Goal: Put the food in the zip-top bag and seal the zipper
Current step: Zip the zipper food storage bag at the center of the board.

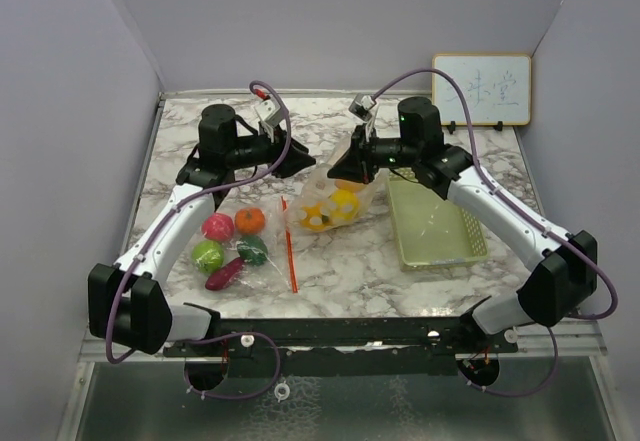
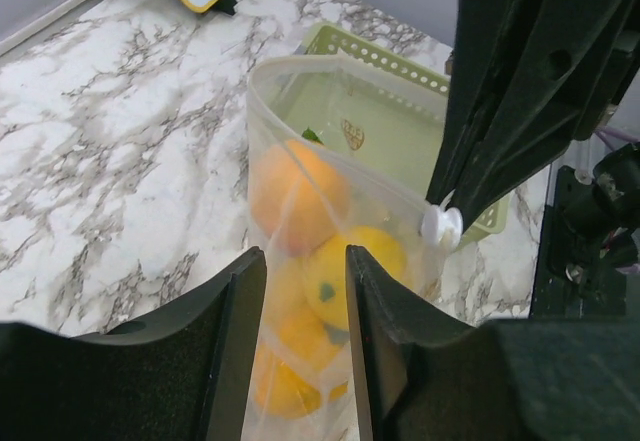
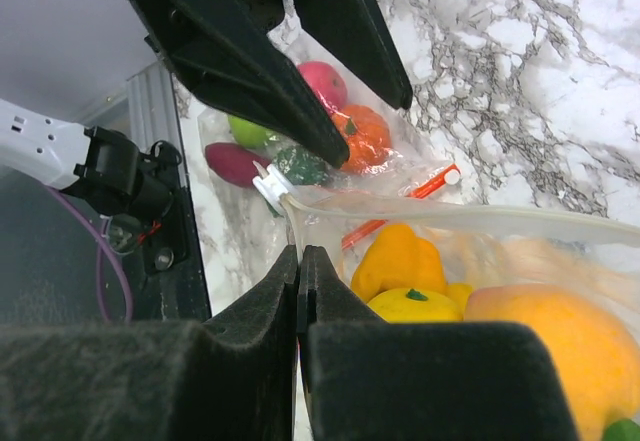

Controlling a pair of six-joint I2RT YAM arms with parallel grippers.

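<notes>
A clear zip-top bag (image 1: 362, 193) stands open mid-table with yellow and orange food (image 1: 338, 204) inside. My right gripper (image 1: 346, 165) is shut on the bag's rim (image 3: 420, 213), just beside the white slider (image 3: 268, 183). My left gripper (image 1: 297, 161) is open, and in the left wrist view (image 2: 305, 256) its jaws are short of the bag's side, which lies beyond their tips. Pink (image 1: 217, 226), orange (image 1: 250, 220), green (image 1: 207, 255), dark green (image 1: 252, 251) and purple (image 1: 224, 274) food lies at the left, apparently in a second clear bag with a red zipper (image 1: 290, 246).
A pale green mesh basket (image 1: 435, 226) sits right of the bag, close behind it in the left wrist view (image 2: 390, 61). A small whiteboard (image 1: 481, 89) leans at the back right. Walls enclose the marble table on three sides.
</notes>
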